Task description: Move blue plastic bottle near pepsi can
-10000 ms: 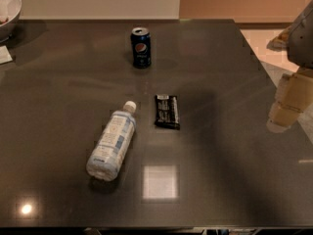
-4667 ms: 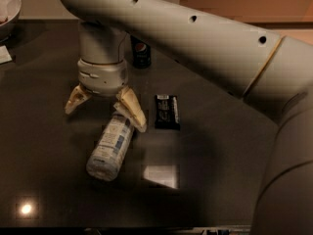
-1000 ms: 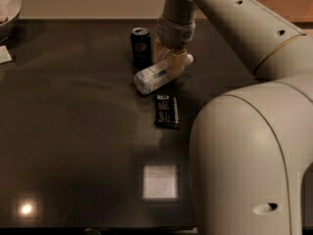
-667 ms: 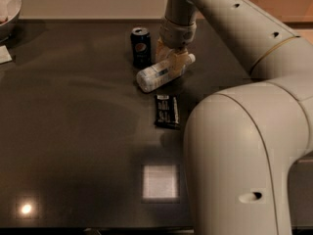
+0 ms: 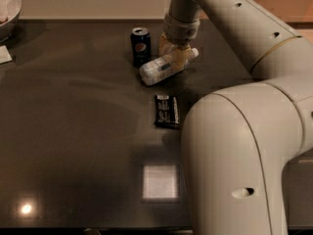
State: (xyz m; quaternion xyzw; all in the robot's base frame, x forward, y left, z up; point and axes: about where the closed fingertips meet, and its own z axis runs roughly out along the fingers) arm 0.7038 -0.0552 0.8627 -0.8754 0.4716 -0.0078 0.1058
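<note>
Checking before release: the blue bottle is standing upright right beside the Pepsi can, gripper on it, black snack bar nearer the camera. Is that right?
Not upright: the camera view shows the blue plastic bottle on its side. The rest holds: it is right beside the pepsi can, the gripper is at it, letting go, and the black snack bar lies nearer the camera.

Indoor eating area, likely an office kitchenette: dark glossy table [image 5: 73, 131] bearing a bowl [image 5: 7, 11] far left, pepsi can [image 5: 141, 45] and snack bar [image 5: 167, 111]. Robot hand [image 5: 175, 54] releases blue plastic bottle [image 5: 156, 71] at far centre.
</note>
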